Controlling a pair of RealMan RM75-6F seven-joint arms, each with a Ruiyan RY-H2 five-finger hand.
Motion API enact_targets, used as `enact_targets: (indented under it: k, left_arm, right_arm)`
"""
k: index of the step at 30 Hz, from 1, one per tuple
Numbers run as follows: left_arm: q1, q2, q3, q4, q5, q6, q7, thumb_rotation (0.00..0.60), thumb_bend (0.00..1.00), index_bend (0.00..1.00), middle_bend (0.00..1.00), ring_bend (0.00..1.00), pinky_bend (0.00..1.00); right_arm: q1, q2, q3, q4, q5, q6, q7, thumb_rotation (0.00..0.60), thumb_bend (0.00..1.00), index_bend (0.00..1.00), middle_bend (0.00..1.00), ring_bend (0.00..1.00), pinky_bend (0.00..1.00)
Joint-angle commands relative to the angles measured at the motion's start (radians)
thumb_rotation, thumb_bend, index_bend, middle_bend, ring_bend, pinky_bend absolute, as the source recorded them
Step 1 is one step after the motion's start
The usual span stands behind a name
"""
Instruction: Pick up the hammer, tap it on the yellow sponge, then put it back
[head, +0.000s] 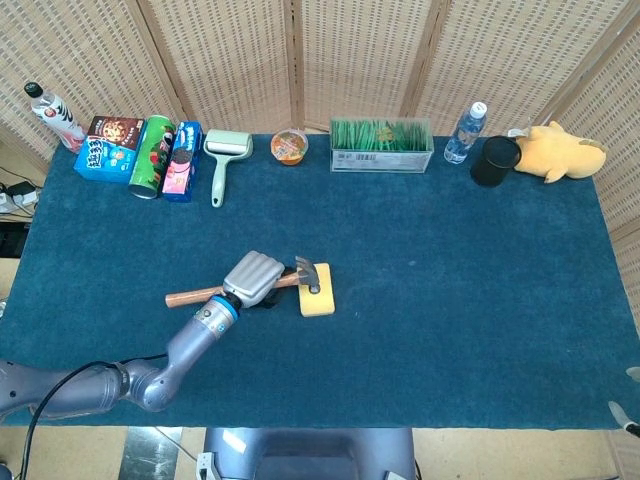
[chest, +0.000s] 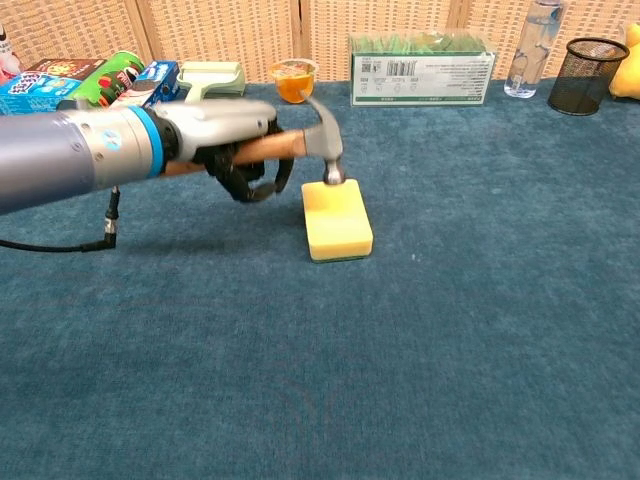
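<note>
My left hand (head: 254, 277), silver with dark fingers (chest: 243, 182), is wrapped tight around the brown wooden handle of the hammer with the grey metal head (chest: 322, 143). The handle is smooth and light brown, and its far end sticks out behind my hand toward the left in the head view. The head is shiny grey, with a curved claw on top and a round flat face at the bottom. It looks a little blurry in the chest view.

The hammer head is over the far edge of the flat yellow sponge (chest: 337, 219). Its round face is right at the sponge's top, but I cannot tell if it is touching. The sponge is a soft yellow block with a thin green layer underneath. It lies flat on the dark blue cloth table (head: 480, 280), just beside my fingers.

I cannot see my right hand in either view.
</note>
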Motion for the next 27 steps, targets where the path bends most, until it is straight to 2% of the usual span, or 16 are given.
enact_targets:
  k: [1, 6, 12, 27]
  left_arm:
    - [0.056, 0.054, -0.024, -0.058, 0.104, 0.066, -0.078, 0.600, 0.33, 0.78, 0.96, 0.86, 0.84]
    - [0.097, 0.115, -0.020, -0.093, 0.163, 0.086, -0.129, 0.600, 0.33, 0.78, 0.96, 0.86, 0.84]
    - [0.139, 0.184, 0.018, -0.112, 0.222, 0.076, -0.160, 0.600, 0.33, 0.78, 0.96, 0.86, 0.83]
    - [0.226, 0.211, 0.087, 0.000, 0.314, 0.098, -0.135, 0.600, 0.33, 0.78, 0.96, 0.87, 0.82]
  right_arm:
    - [0.000, 0.000, 0.000, -0.001, -0.001, 0.001, -0.002, 0.600, 0.21, 0.40, 0.45, 0.42, 0.32]
    - [0.001, 0.002, 0.000, -0.007, -0.008, 0.005, -0.009, 0.600, 0.21, 0.40, 0.45, 0.42, 0.32]
    - [0.003, 0.002, -0.003, -0.015, -0.015, 0.005, -0.020, 0.600, 0.21, 0.40, 0.45, 0.42, 0.32]
    - [0.014, -0.001, -0.007, -0.022, -0.020, -0.010, -0.034, 0.600, 0.21, 0.40, 0.45, 0.42, 0.32]
